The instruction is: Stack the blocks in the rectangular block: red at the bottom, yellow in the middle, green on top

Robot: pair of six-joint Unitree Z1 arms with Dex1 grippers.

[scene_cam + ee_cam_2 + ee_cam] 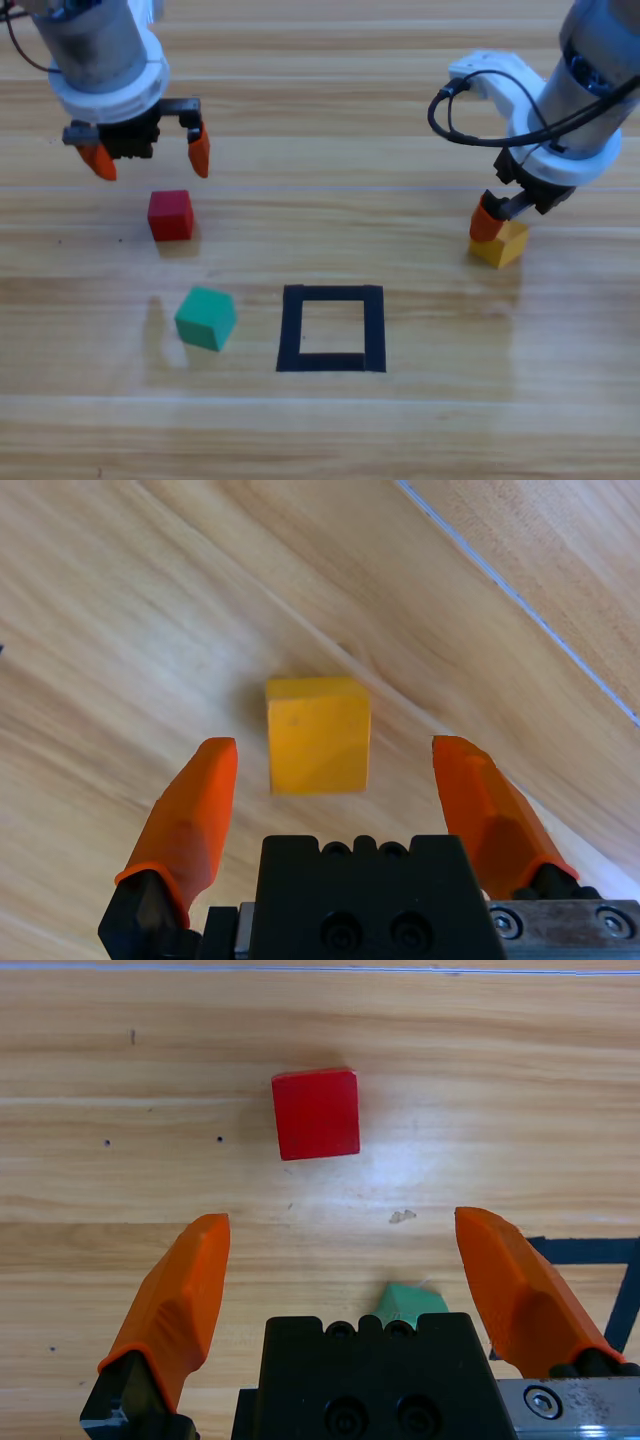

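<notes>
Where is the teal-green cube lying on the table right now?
In the high view the teal-green cube lies left of centre on the wood, just left of the black tape rectangle and outside it, with the red cube beyond it toward the arms.

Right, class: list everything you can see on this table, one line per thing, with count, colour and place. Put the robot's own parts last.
red cube: one, bright red, on the wood left of centre, just below the left pincer.
green cube: one, teal-green, below the red cube, left of the tape outline and apart from it.
yellow cube: one, yellow, at the right, under the right pincer.
tape outline: one, black, near-square, lower middle, only bare wood inside.
table: one, light wood planks, under everything.
left pincer: one, orange jaws wide open, above the red cube, holding nothing.
right pincer: one, orange jaws open on either side of the yellow cube, not closed on it.
</notes>
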